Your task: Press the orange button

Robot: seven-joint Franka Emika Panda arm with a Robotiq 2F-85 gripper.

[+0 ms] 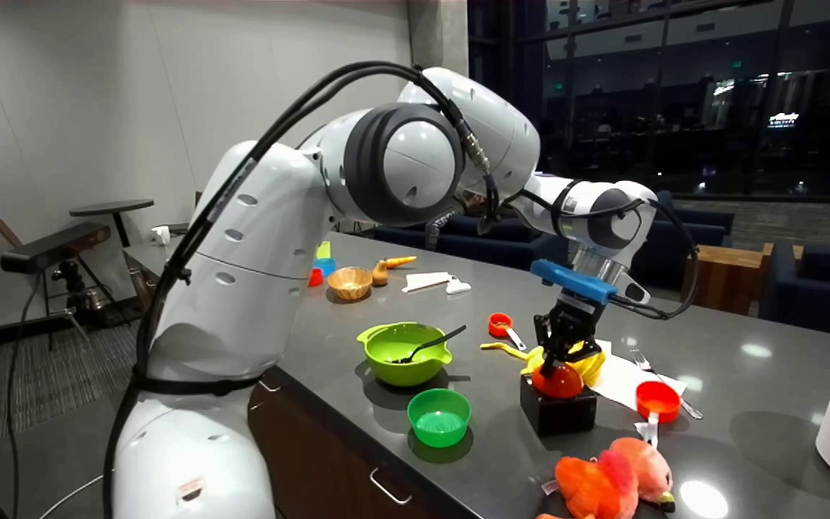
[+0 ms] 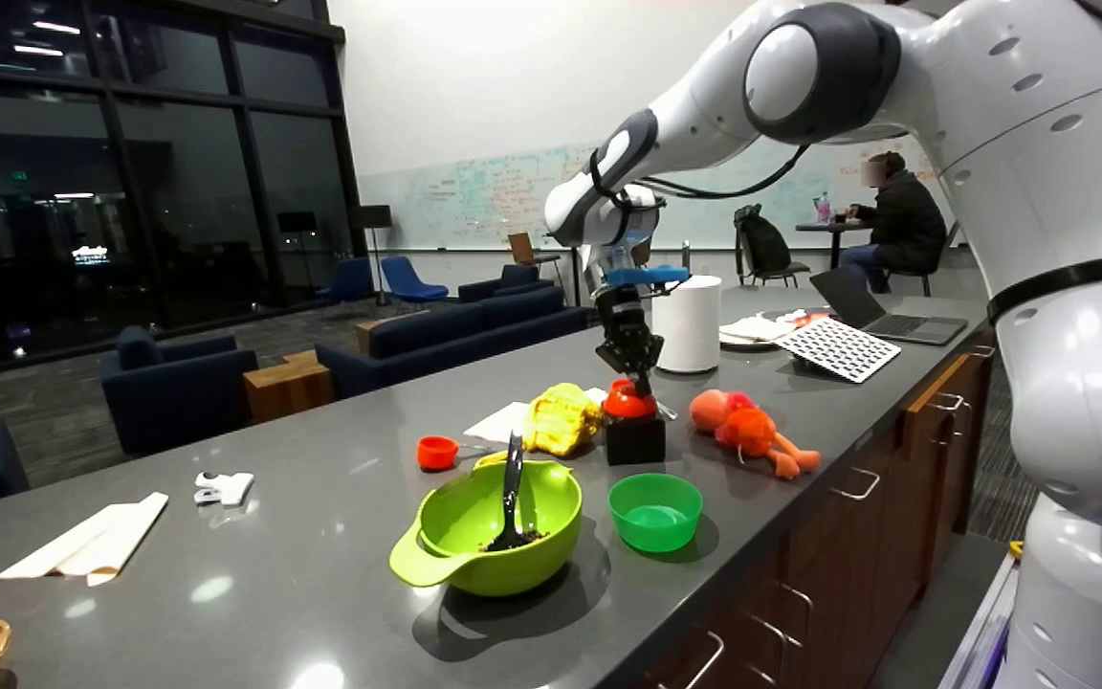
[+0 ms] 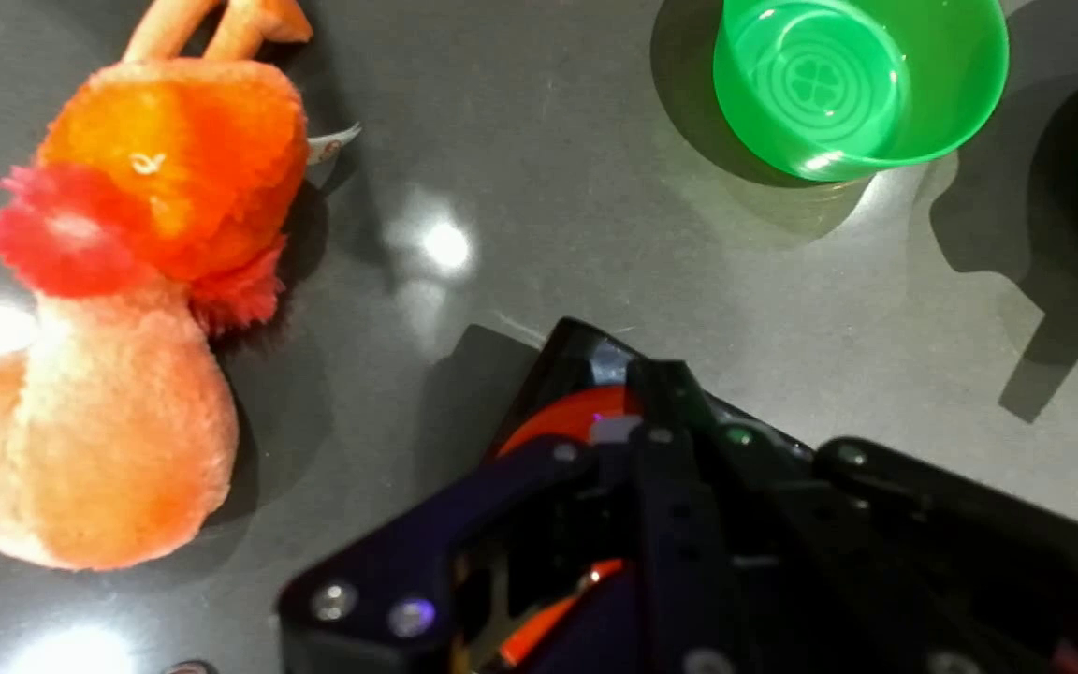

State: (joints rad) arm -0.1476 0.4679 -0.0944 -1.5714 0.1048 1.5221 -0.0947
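touching the orange button (image 1: 563,383), the closed gripper (image 1: 550,362) points downward.

The white Franka Panda arm (image 1: 238,281) stands upright through its lower links, bends over at the grey-ringed elbow (image 1: 426,162) and reaches outward and down to the wrist (image 1: 613,220), as both exterior views show. Black cables (image 1: 274,140) run along the links, bound to the lower part by a black strap (image 1: 199,387), and loop loosely beside the wrist. A blue bracket (image 1: 573,281) sits crosswise near the silver flange (image 1: 597,265). Below it the black Robotiq gripper (image 1: 548,366) points down at a slight tilt. Its jaws are closed together; in the wrist view its linkages slant inward from either side toward the fingertips (image 3: 665,388).
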